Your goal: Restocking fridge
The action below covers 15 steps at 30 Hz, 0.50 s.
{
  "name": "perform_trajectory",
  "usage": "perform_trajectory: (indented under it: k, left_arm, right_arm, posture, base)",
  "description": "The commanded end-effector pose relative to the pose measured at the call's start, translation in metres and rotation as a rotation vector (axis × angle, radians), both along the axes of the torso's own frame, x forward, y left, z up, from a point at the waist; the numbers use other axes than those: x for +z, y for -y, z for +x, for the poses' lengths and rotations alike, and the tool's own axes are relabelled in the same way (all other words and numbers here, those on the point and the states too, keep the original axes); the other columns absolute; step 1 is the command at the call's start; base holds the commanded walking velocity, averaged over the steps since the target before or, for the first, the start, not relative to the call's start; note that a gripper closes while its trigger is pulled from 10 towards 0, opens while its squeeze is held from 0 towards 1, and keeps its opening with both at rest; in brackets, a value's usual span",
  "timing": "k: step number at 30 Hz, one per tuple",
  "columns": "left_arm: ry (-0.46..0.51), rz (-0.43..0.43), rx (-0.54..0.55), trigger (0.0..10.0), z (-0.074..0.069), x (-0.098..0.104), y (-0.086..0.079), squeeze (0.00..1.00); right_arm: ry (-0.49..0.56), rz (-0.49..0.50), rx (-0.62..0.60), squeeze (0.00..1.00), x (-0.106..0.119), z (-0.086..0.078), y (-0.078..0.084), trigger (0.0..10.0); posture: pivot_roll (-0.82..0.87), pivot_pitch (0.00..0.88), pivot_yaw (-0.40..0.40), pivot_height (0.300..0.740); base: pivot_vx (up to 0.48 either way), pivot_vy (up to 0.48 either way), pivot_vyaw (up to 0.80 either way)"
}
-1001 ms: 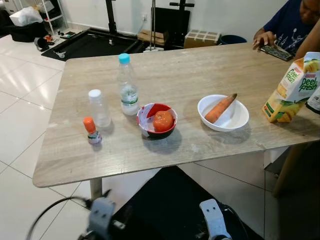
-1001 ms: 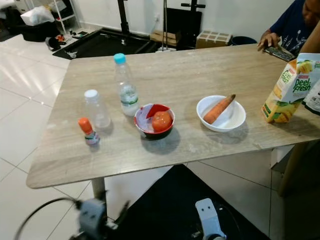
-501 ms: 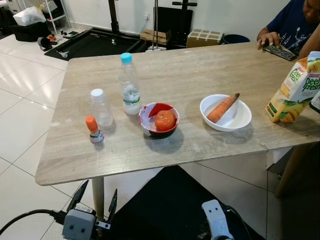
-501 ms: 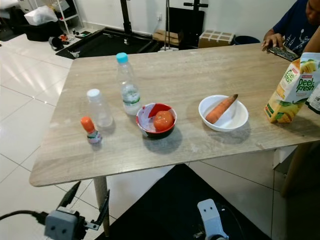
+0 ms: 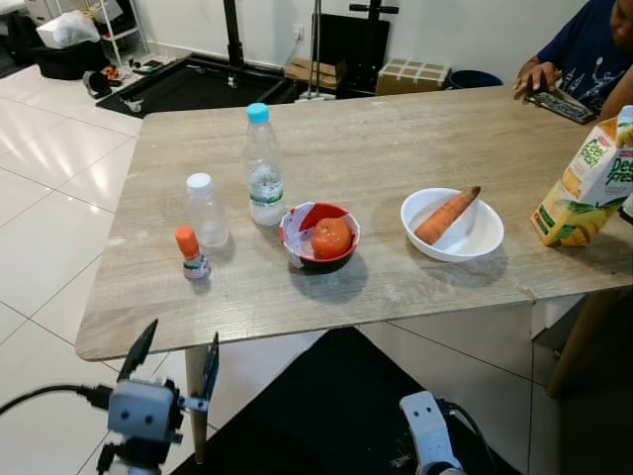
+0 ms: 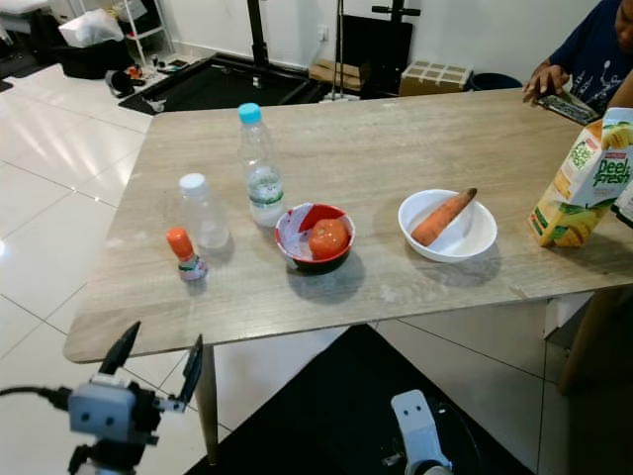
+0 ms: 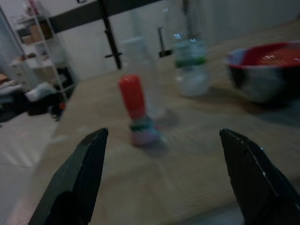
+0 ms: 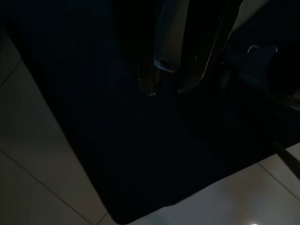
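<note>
Left gripper point(image 5: 176, 361) spread wide at the lower left, just in front of the table point(image 5: 396, 139) edge and above its height, aimed at the small orange-capped bottle point(image 5: 190, 253).

Reaching stage, nothing held: next it likely must move forward over the edge and close around that bottle at centre left, beside the clear bottle point(image 5: 206, 209). Right gripper point(image 8: 166, 79) hangs idle in darkness, fingers seemingly near together. Juice carton point(image 5: 591, 181) is cut off at right.
</note>
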<state>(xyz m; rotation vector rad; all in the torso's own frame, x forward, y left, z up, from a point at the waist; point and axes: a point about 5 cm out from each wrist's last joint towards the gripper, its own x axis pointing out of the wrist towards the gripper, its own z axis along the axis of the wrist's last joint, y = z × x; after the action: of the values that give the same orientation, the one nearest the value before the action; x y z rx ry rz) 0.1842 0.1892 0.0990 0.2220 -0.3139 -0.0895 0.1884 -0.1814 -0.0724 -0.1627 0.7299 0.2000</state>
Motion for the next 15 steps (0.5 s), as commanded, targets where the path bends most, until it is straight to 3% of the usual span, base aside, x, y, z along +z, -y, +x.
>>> perform_trajectory:
  k: [1,7,11,15]
  left_arm:
    - [-0.015,0.054,0.039,10.0,0.012,0.010,-0.013,0.00]
    - [-0.131,0.030,0.034,10.0,0.026,-0.002,-0.014,0.00]
    - [-0.138,0.006,0.013,10.0,0.030,-0.002,-0.008,0.00]
    - [-0.098,0.008,-0.119,10.0,0.044,0.008,0.011,0.00]
  right_arm:
    - [0.077,0.019,-0.023,0.00,0.009,0.013,0.000,10.0]
    - [0.189,0.062,-0.033,0.00,0.023,0.028,0.001,10.0]
    - [0.243,0.079,-0.053,0.00,0.029,0.033,0.003,10.0]
    - [0.364,0.110,-0.063,0.00,0.043,0.041,0.010,10.0]
  posture:
    - [-0.10,0.089,0.014,0.740]
    - [-0.10,0.082,0.019,0.740]
    - [-0.11,0.080,0.021,0.740]
    - [-0.11,0.079,0.021,0.740]
  base:
    - [0.000,0.000,0.00]
    - [0.000,0.000,0.00]
    - [0.000,0.000,0.00]
    - [0.000,0.000,0.00]
